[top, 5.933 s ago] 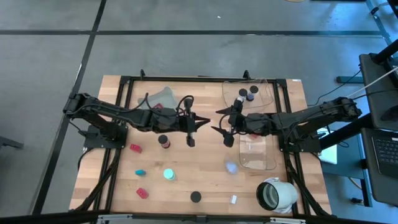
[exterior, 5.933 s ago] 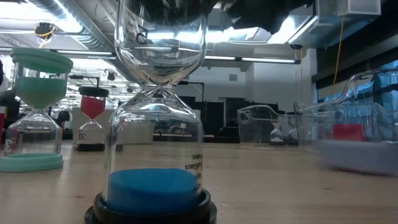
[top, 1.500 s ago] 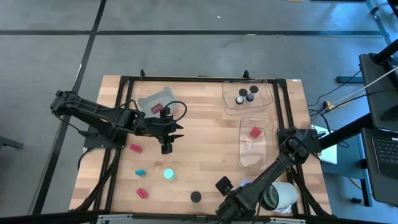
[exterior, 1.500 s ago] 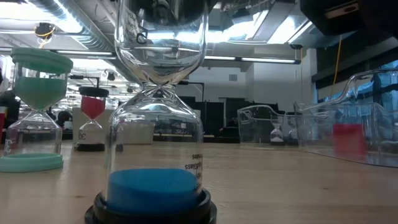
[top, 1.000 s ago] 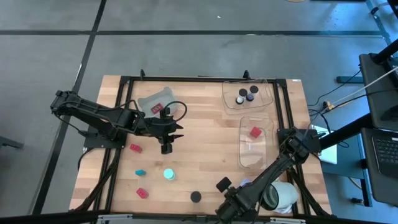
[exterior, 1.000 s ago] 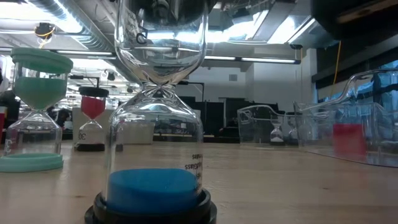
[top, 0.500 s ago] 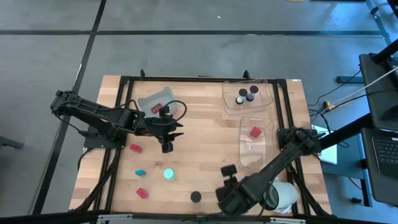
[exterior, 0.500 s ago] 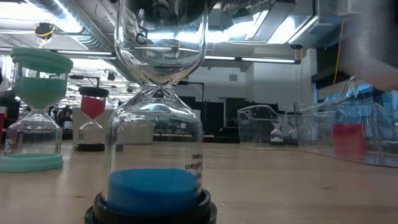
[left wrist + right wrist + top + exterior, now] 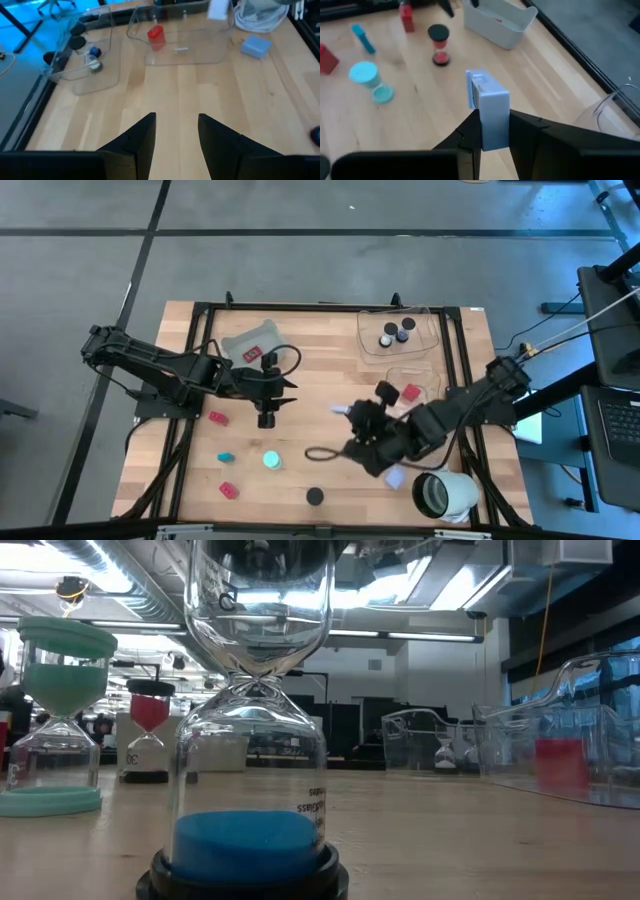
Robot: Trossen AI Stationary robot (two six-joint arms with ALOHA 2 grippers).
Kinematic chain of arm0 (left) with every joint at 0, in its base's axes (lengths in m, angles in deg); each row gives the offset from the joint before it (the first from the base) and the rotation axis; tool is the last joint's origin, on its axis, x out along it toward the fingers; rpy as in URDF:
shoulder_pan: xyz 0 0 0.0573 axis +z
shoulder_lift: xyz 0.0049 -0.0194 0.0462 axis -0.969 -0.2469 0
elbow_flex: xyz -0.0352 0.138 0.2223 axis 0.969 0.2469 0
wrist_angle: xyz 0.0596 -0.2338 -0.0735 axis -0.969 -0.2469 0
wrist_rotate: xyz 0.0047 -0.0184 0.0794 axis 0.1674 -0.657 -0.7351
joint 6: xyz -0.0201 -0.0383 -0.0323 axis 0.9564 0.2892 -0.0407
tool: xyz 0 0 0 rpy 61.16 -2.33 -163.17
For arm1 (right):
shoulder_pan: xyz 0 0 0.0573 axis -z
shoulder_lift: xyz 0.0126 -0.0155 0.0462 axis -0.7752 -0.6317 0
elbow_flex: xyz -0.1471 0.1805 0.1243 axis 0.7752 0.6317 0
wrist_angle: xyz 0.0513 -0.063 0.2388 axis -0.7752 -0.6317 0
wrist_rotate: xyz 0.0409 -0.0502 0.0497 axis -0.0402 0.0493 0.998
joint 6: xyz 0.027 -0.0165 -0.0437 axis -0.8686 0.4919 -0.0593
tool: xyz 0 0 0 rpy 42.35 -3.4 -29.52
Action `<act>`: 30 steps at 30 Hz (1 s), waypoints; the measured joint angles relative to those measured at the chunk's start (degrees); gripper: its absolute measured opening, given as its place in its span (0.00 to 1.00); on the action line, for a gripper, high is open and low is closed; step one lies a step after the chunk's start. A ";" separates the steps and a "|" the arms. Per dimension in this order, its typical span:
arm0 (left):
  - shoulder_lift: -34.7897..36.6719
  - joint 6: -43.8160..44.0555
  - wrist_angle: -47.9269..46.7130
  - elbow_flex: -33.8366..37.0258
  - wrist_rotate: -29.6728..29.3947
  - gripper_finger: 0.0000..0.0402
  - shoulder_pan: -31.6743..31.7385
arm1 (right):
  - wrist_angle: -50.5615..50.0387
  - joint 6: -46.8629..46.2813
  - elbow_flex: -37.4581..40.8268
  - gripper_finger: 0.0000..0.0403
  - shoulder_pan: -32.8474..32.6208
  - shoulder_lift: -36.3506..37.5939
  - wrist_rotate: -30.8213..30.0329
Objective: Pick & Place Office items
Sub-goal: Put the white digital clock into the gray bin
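Lavender block (image 9: 489,116) sits clenched in the right gripper (image 9: 492,131) near table centre; left gripper (image 9: 176,131), at nine o'clock, hangs parted and empty.

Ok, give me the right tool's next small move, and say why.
Probably swing the right tool toward the open left gripper for a handover. It is shut on a pale block, lifted above the bare wood in the middle of the table and not yet at the left gripper, so carrying it across comes before any release.
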 joint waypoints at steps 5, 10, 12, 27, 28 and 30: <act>0.02 -1.74 0.81 -0.02 2.57 0.39 -0.43 | 0.01 0.39 0.00 0.17 1.81 0.29 0.02; 0.04 -5.27 5.49 -0.02 4.76 0.48 -1.67 | 0.71 0.97 0.02 0.17 2.84 0.29 0.00; 0.04 -6.15 8.26 -0.02 4.37 0.53 -2.12 | 1.53 2.30 0.02 0.17 3.09 0.29 0.00; 0.04 -10.48 21.60 -0.02 7.63 0.61 -2.51 | 22.77 25.16 0.02 0.17 3.11 0.33 -3.02; 0.04 -10.47 21.60 -0.02 7.63 0.61 -2.51 | 23.83 26.23 0.02 0.17 3.11 0.33 -3.00; 0.04 -10.37 21.60 -0.02 7.60 0.60 -2.51 | 25.77 28.38 0.02 0.17 3.11 0.33 -2.99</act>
